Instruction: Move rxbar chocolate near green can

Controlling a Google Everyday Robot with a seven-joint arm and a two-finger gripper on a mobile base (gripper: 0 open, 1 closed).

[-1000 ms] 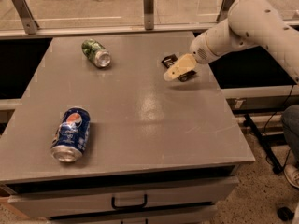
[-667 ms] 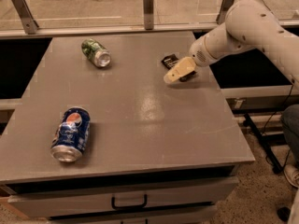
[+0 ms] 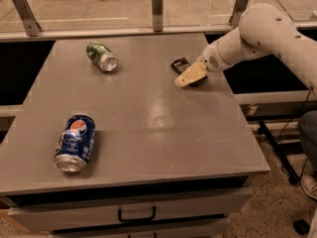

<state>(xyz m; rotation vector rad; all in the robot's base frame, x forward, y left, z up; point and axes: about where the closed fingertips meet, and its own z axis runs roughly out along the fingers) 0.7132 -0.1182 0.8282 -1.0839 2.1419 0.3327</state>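
The rxbar chocolate [image 3: 180,65] is a small dark flat bar lying on the grey table [image 3: 138,133] at the back right. My gripper [image 3: 189,76] is low over the table right beside it, its pale fingers [image 3: 188,76] overlapping the bar's near right end. The white arm reaches in from the right. The green can [image 3: 101,56] lies on its side at the back left, silver end facing front right, well apart from the bar and the gripper.
A blue Pepsi can [image 3: 75,143] lies on its side at the front left. A glass rail with metal posts [image 3: 157,1] runs along the table's far edge. A drawer with a handle [image 3: 136,214] is below the front edge.
The gripper has shifted very slightly; the bar and both cans have not moved.
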